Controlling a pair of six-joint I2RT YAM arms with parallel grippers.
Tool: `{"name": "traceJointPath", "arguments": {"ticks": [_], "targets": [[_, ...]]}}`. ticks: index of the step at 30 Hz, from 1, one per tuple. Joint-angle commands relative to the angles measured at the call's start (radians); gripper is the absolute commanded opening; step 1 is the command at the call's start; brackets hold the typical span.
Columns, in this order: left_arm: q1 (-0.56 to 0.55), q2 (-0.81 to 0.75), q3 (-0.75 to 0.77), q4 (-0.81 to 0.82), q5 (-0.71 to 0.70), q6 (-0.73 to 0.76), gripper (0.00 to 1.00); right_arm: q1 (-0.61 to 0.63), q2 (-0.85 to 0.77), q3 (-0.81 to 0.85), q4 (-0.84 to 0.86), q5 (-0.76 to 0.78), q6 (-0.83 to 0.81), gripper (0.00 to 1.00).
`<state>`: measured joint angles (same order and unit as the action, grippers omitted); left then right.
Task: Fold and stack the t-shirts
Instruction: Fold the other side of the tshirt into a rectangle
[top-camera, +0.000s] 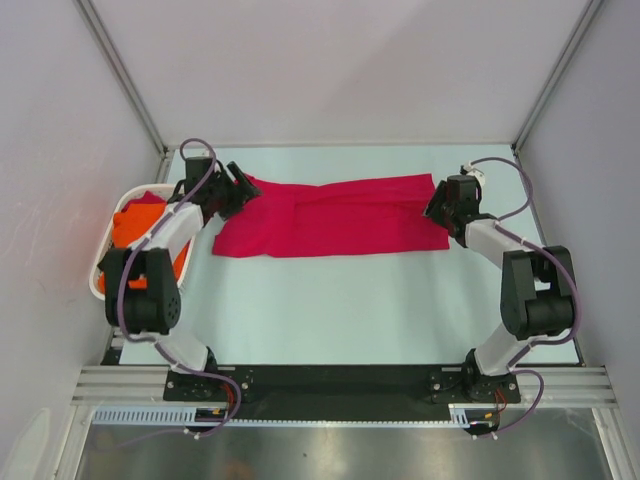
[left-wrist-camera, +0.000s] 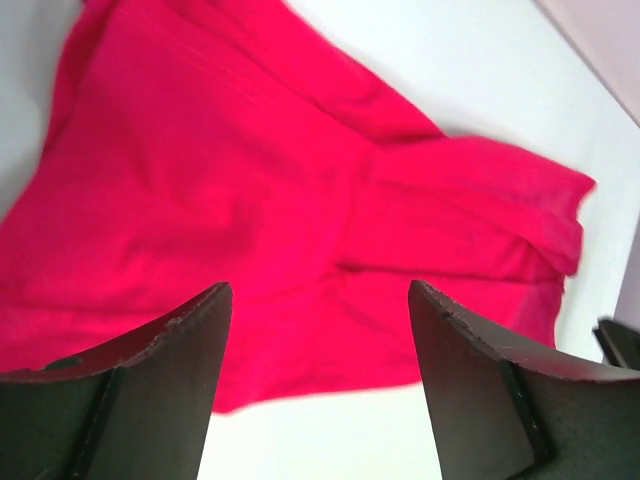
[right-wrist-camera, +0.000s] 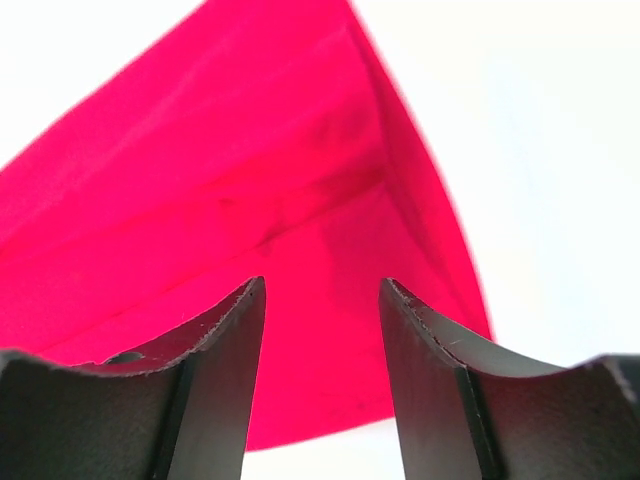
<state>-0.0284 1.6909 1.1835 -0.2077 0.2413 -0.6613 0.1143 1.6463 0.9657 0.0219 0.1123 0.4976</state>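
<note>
The crimson t-shirt (top-camera: 330, 217) lies folded lengthwise into a long band across the far middle of the table; it also shows in the left wrist view (left-wrist-camera: 250, 190) and the right wrist view (right-wrist-camera: 230, 190). My left gripper (top-camera: 241, 187) is open and empty just above the shirt's left end (left-wrist-camera: 318, 290). My right gripper (top-camera: 434, 208) is open and empty over the shirt's right end (right-wrist-camera: 322, 285). The orange t-shirt (top-camera: 137, 222) lies bunched in the white basket at the left, partly hidden by my left arm.
The white oval basket (top-camera: 100, 272) stands at the table's left edge beside my left arm. Grey walls close in the back and sides. A black rail (top-camera: 340, 378) with both arm bases runs along the near edge.
</note>
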Motion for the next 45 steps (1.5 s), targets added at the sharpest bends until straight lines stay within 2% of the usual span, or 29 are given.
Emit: {"name": "traceJointPath", "arguments": {"ticks": [1, 7, 14, 18, 23, 26, 33, 35, 39, 45], "targets": [[-0.068, -0.144, -0.076, 0.041, -0.014, 0.049, 0.77, -0.025, -0.025, 0.042, 0.038, 0.086, -0.047, 0.55], [-0.149, -0.136, -0.091, -0.022, -0.138, 0.112, 0.77, -0.053, 0.066, 0.136, 0.027, 0.029, -0.060, 0.54], [-0.177, 0.019, 0.040, -0.030, -0.129, 0.138, 0.76, -0.036, 0.179, 0.277, -0.013, -0.049, -0.108, 0.53], [-0.208, 0.122, 0.203, -0.107, -0.143, 0.163, 0.75, 0.010, 0.242, 0.370, -0.076, -0.059, -0.188, 0.52], [-0.231, 0.148, 0.219, -0.117, -0.129, 0.173, 0.75, 0.116, 0.267, 0.415, -0.092, -0.030, -0.321, 0.52], [-0.232, 0.145, 0.194, -0.122, -0.129, 0.184, 0.75, 0.211, 0.316, 0.485, -0.126, 0.016, -0.405, 0.52], [-0.234, 0.127, 0.142, -0.122, -0.140, 0.200, 0.75, 0.424, 0.472, 0.663, -0.152, 0.387, -0.655, 0.52], [-0.234, 0.128, 0.140, -0.121, -0.132, 0.201, 0.75, 0.482, 0.518, 0.692, -0.129, 0.438, -0.708, 0.52], [-0.235, 0.133, 0.133, -0.122, -0.123, 0.201, 0.75, 0.538, 0.599, 0.741, -0.115, 0.576, -0.800, 0.52], [-0.235, 0.128, 0.123, -0.121, -0.120, 0.207, 0.75, 0.574, 0.670, 0.752, -0.071, 0.653, -0.878, 0.50]]}}
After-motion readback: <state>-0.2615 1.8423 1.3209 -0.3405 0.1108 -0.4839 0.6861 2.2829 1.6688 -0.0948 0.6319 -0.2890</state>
